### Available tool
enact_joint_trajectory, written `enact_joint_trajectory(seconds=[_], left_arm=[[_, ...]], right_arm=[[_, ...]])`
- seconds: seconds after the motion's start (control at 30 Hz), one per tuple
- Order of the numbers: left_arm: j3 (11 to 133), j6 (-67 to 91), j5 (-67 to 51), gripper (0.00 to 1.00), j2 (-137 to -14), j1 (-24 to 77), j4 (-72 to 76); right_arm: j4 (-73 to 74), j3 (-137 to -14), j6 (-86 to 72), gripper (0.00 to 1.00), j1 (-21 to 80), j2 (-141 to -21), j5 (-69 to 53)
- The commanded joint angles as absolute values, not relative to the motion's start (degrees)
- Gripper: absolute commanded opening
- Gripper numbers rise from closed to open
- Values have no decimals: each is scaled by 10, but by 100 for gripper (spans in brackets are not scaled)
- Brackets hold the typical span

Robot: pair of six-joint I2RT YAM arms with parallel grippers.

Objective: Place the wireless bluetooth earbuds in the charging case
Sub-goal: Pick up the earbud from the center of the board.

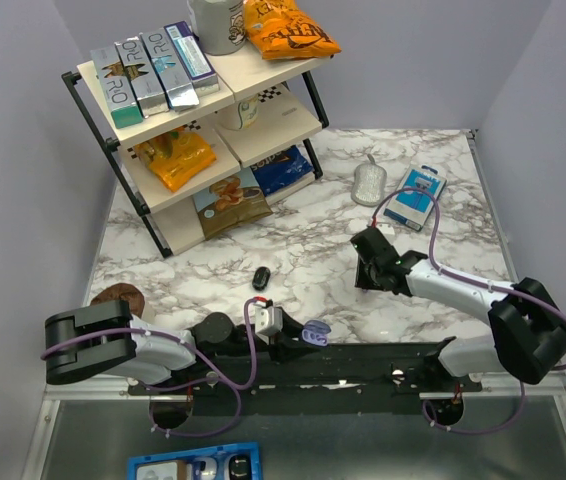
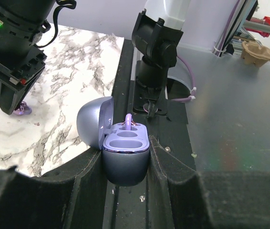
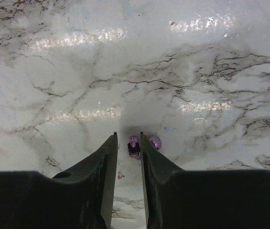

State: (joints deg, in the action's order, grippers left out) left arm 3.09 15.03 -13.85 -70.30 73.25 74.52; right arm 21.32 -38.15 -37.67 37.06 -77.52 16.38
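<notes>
The left gripper (image 2: 124,155) is clamped on the charging case (image 2: 125,167), which stands upright with its lid swung open. Beyond the case and to its right (top view), the right gripper (image 3: 129,139) points down at the marble table (image 3: 182,71), jaws narrowly parted. One lilac earbud (image 3: 134,147) lies between the fingertips, nearer the right one and clear of the left. The second earbud (image 3: 155,142) sits just outside that right finger.

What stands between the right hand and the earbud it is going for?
Nothing visible. The purple earbud lies on the marble table between the fingers of the right hand; the second earbud sits just outside one finger, not in the path.
</notes>
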Motion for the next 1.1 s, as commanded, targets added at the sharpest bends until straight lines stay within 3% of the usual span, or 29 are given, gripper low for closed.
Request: enact_joint_trajectory(seconds=[0.0,0.27,0.43,0.63,1.07], left_arm=[[8,148,-135,0,-707,737,869],[4,151,-134,0,-705,739,873],[3,152,-131,0,-705,743,874],[3,151,-127,0,-705,746,876],[-11,134,-83,0,-651,760,831]], right_arm=[[200,-377,-390,33,372,-783,151],[200,-370,-403,31,372,-789,149],[192,-366,-412,20,372,-794,142],[187,-373,-444,16,372,-784,145],[153,-464,-571,18,372,-846,164]])
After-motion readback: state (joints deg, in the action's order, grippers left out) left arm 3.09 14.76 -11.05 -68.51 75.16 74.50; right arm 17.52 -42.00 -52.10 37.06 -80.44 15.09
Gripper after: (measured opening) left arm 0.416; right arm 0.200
